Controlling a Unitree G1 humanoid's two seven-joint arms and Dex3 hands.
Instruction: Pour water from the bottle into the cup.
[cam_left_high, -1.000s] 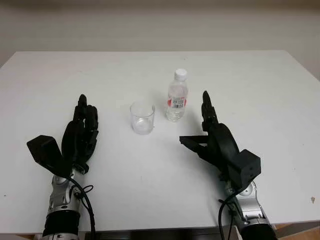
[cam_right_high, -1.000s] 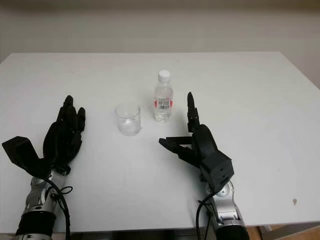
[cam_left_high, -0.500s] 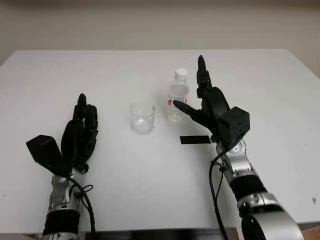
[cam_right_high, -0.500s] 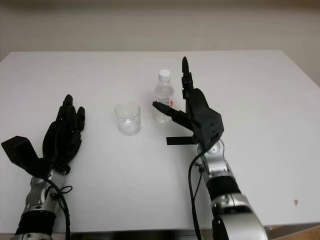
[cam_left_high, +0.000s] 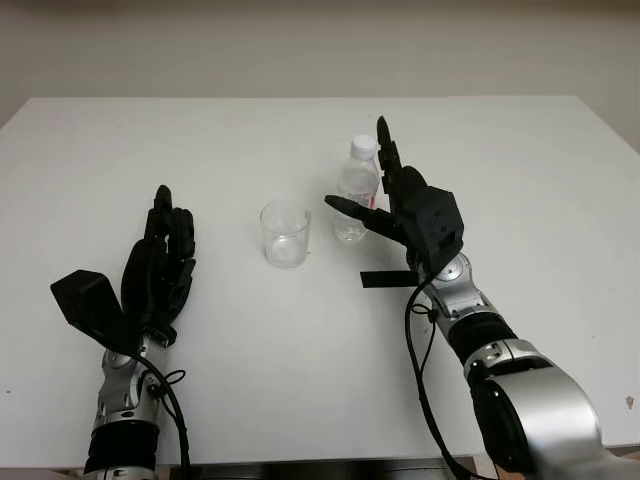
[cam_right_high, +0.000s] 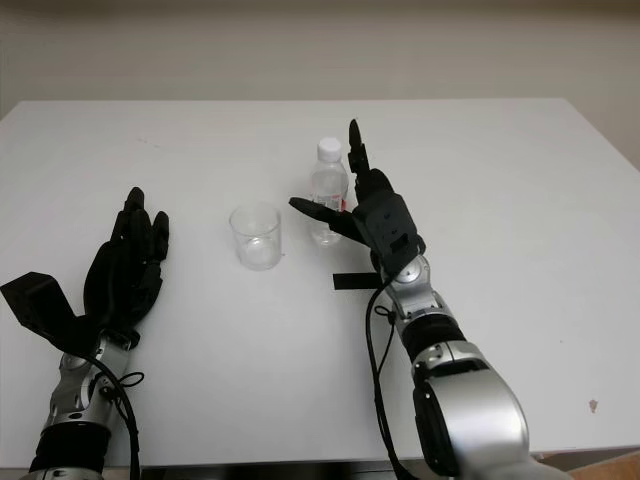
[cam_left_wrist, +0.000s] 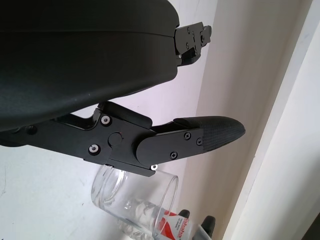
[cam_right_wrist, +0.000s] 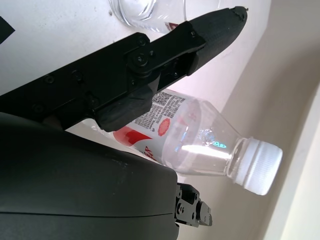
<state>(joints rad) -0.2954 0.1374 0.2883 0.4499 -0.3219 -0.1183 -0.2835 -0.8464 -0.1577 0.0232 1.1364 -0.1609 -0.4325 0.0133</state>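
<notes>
Since the earlier frame, our right hand (cam_left_high: 385, 205) has advanced from the lower right toward the water bottle (cam_left_high: 355, 195) at upper centre and now flanks it, fingers (cam_right_wrist: 200, 37) uncurled and not yet closed on it. We see the bottle upright on the white table (cam_left_high: 520, 180), cap (cam_left_high: 364, 147) still on, with the clear cup (cam_left_high: 285, 234) just beside it toward the left. Our left hand (cam_left_high: 160, 275) is open at the lower left, well apart from both. To grasp well, we judge the palm should meet the labelled body squarely before closing, low enough to avoid tipping. The fitted cap may block pouring.
</notes>
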